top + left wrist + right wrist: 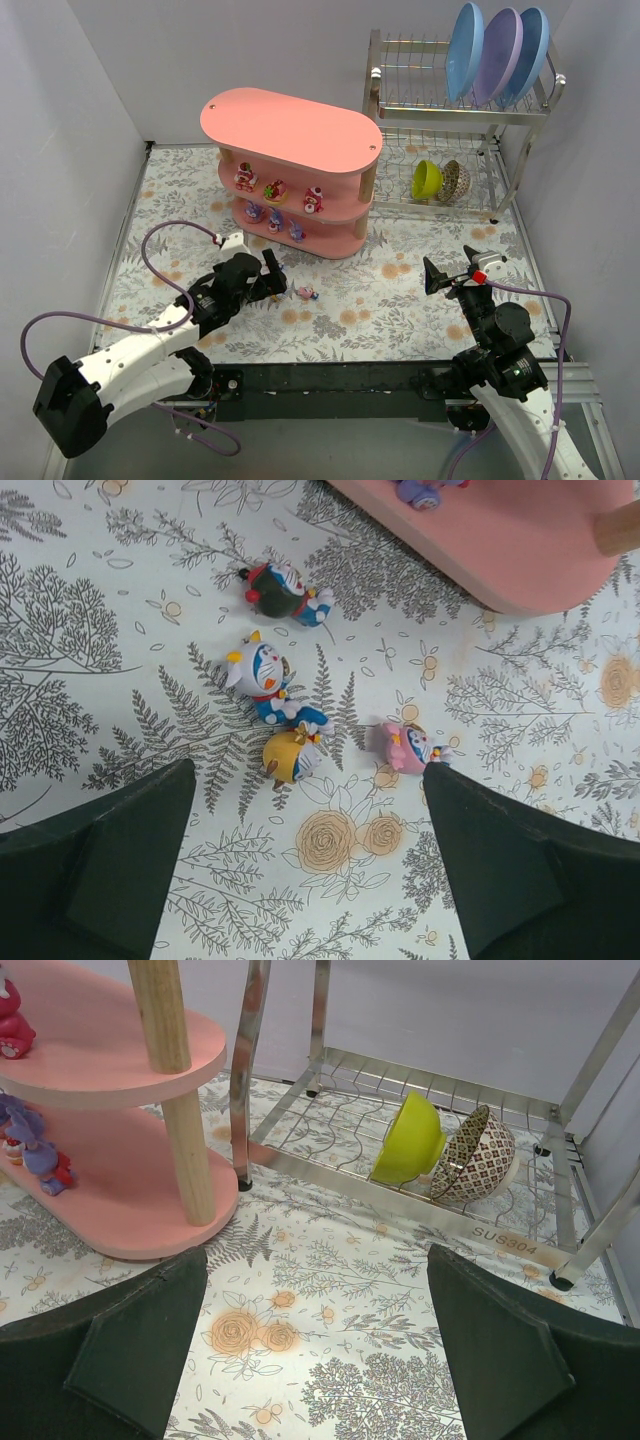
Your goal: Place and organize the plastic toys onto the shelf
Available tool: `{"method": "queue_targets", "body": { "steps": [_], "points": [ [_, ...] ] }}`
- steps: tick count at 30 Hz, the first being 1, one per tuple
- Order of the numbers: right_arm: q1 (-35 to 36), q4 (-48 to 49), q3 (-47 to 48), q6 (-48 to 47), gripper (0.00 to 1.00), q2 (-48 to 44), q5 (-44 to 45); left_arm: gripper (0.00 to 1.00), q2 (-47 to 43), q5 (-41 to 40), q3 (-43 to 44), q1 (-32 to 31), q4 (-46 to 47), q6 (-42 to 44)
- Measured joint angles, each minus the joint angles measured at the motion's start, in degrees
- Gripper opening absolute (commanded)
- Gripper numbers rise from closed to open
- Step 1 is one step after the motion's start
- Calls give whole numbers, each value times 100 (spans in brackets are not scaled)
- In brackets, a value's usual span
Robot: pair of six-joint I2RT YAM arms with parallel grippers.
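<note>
the shelf (290,135) is pink, with three oval tiers on pale wooden posts. it stands upright on the far middle of the table (400,300), just left of the rack (450,110). in the top view its long axis runs from far left to near right.

the left arm reaches low and forward from the near left, with its wrist tipped down toward the table. the left gripper (268,275) hangs just off the shelf's near side, its jaws spread wide and holding nothing. the right arm is folded up over the near right. the right gripper (455,268) is raised and aimed at the shelf's right end and the rack, its jaws also wide and empty.

six toys are on the shelf. three reddish ones (275,190) sit spaced along the middle tier. three purple-blue ones (275,222) sit along the bottom tier.

four more toys lie on the table near the left gripper (308,780), all tipped on their sides:
- a white-and-blue cat figure (262,675) lies with its head up-left and its feet down-right in the left wrist view.
- a yellow toy (290,757) lies just below the cat's feet, touching or nearly so.
- a dark red-and-green toy (285,590) lies roughly crosswise, nearer the shelf.
- a pink toy (408,747) lies close by the right fingertip (440,790).
</note>
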Motion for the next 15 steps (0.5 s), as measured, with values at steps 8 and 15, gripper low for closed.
{"method": "queue_targets", "body": {
  "steps": [8, 15],
  "points": [
    [0, 2, 0, 0, 98, 0, 2, 98, 367, 26, 0, 55, -138, -310],
    [0, 2, 0, 0, 98, 0, 2, 91, 758, 31, 61, 107, -177, -693]
  ]
}}
